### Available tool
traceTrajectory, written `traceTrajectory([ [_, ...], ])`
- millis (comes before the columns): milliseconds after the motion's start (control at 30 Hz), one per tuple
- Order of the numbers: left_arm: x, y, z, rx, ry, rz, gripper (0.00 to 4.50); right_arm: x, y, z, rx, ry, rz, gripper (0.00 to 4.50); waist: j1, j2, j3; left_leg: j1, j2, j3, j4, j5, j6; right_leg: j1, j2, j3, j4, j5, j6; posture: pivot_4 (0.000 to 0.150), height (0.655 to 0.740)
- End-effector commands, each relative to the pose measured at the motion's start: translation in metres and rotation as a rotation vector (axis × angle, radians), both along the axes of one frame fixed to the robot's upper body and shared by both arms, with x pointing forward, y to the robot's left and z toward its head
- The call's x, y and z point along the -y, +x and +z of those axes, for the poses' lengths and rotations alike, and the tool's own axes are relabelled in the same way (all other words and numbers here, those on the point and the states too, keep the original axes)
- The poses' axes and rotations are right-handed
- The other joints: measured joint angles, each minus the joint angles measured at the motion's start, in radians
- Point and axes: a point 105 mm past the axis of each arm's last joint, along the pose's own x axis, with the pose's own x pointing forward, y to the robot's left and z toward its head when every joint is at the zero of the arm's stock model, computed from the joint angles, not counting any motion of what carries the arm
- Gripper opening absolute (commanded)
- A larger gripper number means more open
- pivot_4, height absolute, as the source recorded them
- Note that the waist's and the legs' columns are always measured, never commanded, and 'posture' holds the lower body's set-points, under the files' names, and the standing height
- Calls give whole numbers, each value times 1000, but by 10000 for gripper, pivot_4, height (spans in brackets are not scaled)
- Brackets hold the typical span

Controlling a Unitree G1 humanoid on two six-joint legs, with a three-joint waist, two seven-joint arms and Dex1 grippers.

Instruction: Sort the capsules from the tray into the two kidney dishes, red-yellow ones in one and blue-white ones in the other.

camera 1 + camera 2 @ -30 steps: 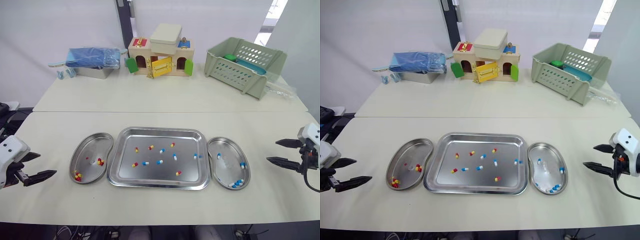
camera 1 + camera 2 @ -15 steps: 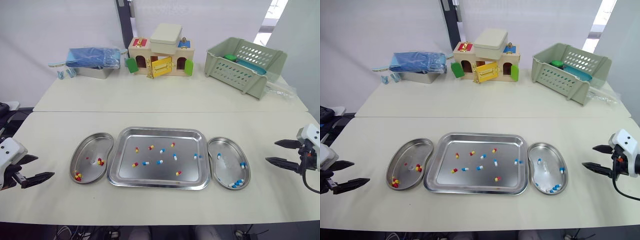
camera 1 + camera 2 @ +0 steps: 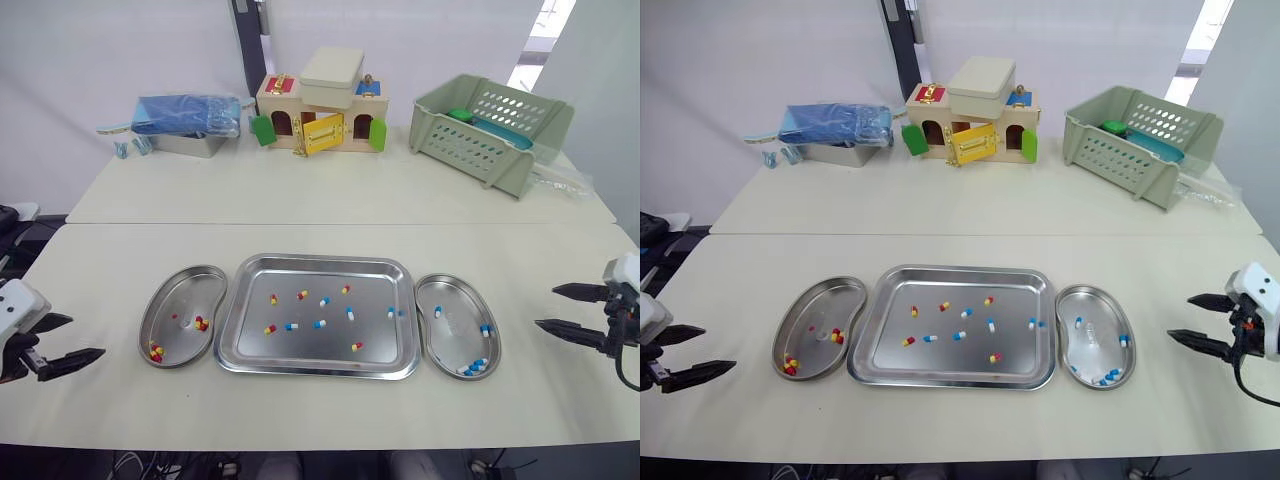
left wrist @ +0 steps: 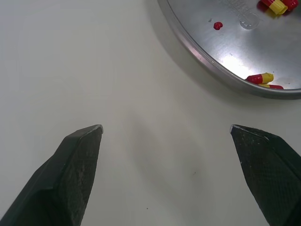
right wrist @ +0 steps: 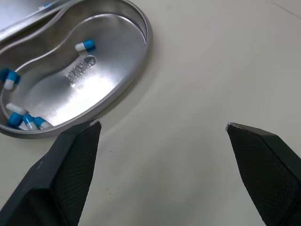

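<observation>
A pale table [image 3: 330, 200] is spanned by a steel tray [image 3: 300, 275], flanked just beside by the left kidney dish [image 3: 185, 285] and the right kidney dish [image 3: 455, 300]. The left gripper [image 3: 85, 336] and the right gripper [image 3: 546, 306] are held outside the dishes – fingers spread wide, nothing gripped. Red-yellow capsules [image 3: 201, 324] are seen in the left dish, blue-white capsules [image 3: 476, 367] in the right (both kinds are scattered in the tray).

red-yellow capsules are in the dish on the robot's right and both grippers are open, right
No: in the left eye view the red-yellow capsules lie in the left kidney dish; the right kidney dish holds blue-white ones. The left gripper and right gripper are open.
</observation>
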Motion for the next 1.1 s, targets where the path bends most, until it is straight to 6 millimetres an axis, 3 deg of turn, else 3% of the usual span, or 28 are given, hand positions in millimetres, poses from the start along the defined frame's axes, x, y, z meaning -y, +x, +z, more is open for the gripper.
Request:
traceTrajectory([
  [33, -3, 0, 12, 10, 37, -18, 45000, -21, -20, 11, 80, 63, 122, 44902, 2, 0, 0, 0, 0, 0, 0, 0, 0, 0, 0, 0, 0, 0, 0, 1500, 7400],
  [133, -1, 2, 12, 7, 28, -31, 45000, -38, -41, 10, 175, 141, 165, 44902, 5, -1, 0, 0, 0, -1, -1, 0, 0, 0, 0, -1, -1, 0, 0, 1500, 7400],
  [267, 6, 8, 11, 9, 7, -60, 45000, -66, -80, -11, 121, 243, 242, 44902, 13, -2, -1, 1, 1, 0, -1, 0, 0, 1, 0, -1, -1, 0, 0, 1500, 7400],
  [433, 12, 12, 11, 5, 2, -94, 45000, -89, -113, -35, 109, 326, 325, 44902, 15, -3, -2, 2, 2, 0, -1, 0, 0, 2, 2, -1, 0, 0, 0, 1500, 7400],
  [633, 16, 13, 12, -2, 9, -115, 45000, -97, -127, -54, 147, 392, 330, 44902, 11, -3, -2, 3, 3, 1, -1, 0, 0, 2, 3, 0, 0, 0, 0, 1500, 7400],
  [767, 16, 13, 11, -8, 24, -124, 45000, -94, -124, -67, 194, 387, 339, 44902, 11, -4, -3, 4, 4, 1, -1, 0, 0, 2, 3, 0, 0, 0, 0, 1500, 7400],
  [867, 34, 15, 12, -9, 13, -196, 45000, -96, -123, -71, 206, 380, 352, 44902, 13, -4, -2, 4, 4, 2, -1, 0, 0, 2, 3, 1, 0, 0, 0, 1500, 7400],
  [1100, 112, 21, 20, 27, -120, -408, 45000, -102, -118, -73, 229, 386, 344, 44902, 24, -4, -2, 4, 4, 3, -1, 0, 0, 2, 3, 3, 0, 0, 0, 1500, 7400],
])
